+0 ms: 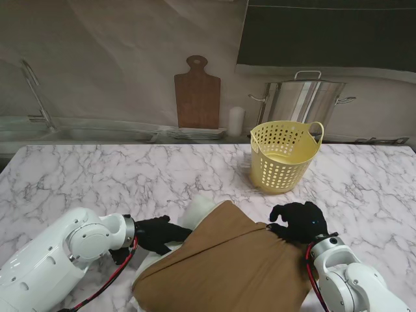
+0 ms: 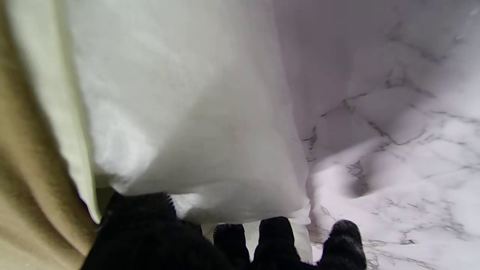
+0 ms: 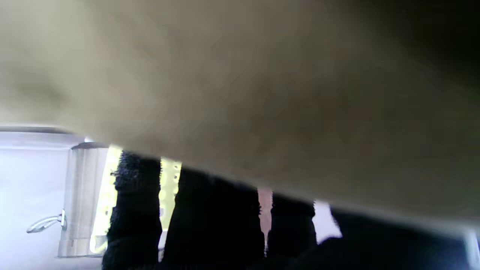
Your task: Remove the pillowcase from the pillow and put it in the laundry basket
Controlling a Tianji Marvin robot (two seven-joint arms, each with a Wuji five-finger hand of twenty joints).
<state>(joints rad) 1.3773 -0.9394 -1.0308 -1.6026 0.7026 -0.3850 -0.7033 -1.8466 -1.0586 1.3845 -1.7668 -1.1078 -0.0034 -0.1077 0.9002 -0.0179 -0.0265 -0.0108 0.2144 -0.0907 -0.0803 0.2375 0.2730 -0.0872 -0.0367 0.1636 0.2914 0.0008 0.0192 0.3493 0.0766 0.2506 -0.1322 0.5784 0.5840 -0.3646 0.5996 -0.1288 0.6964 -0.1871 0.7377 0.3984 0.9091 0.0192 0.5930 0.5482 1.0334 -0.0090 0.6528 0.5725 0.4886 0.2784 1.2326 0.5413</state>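
Brown pillowcase (image 1: 227, 266) pinched at its far corner by right hand (image 1: 300, 221) fingers (image 3: 213, 217); left hand (image 1: 156, 234) fingers (image 2: 275, 236) open against white pillow (image 1: 198, 209).

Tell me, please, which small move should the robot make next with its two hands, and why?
Probably the right hand should pull the brown pillowcase toward the robot's right while the left hand steadies the white pillow. The pillow's corner already shows outside the case, the left fingers rest on it, and the yellow laundry basket stands beyond the right hand.
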